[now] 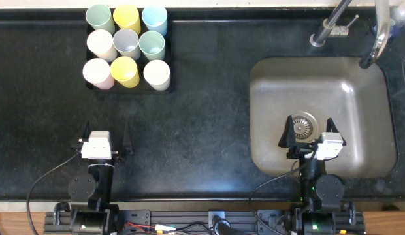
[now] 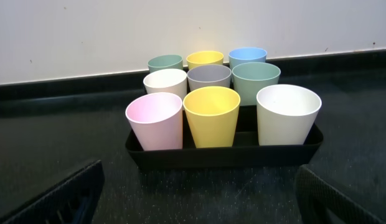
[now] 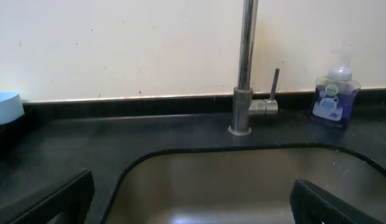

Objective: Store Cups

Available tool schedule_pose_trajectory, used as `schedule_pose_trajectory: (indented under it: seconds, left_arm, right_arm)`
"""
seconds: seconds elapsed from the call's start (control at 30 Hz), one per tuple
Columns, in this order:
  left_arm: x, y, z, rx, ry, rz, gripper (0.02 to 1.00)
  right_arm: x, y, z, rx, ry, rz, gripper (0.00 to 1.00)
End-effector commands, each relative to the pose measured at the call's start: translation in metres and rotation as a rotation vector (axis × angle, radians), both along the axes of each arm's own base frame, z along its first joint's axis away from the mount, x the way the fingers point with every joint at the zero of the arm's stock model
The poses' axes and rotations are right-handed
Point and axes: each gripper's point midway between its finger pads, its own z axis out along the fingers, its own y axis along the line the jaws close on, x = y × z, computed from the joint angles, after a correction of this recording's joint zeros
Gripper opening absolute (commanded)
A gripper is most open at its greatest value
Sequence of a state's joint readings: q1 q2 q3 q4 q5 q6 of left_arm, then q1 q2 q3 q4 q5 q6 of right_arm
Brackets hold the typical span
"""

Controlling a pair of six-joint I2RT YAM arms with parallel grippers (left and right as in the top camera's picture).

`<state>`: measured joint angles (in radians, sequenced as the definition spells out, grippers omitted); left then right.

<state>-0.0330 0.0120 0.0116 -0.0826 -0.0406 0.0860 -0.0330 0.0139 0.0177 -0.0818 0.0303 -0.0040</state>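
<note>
Neatly, 9 pastel cups (image 2: 208,78) sit 3x3 in black tray (image 2: 224,158); left claw (image 1: 108,127), right claw (image 1: 310,123) apart.

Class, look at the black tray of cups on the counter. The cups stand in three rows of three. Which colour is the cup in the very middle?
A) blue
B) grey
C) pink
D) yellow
B: the grey cup stands at the centre of the black tray, with the other eight cups around it on every side.
</note>
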Motion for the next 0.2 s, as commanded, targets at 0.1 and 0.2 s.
schedule_pose_trajectory:
  seconds: [0.1,0.2]
  left_arm:
    - [-0.0002,-0.0022,0.0004,0.018,-0.006,-0.011,0.998]
    - [-0.0002,-0.0022,0.0004,0.018,-0.006,-0.011,0.996]
  right_arm:
    - [0.0002,-0.0002,-0.0032,-0.003,-0.001,0.000,1.000]
    - [0.0002,-0.0002,-0.0032,-0.003,-0.001,0.001,0.998]
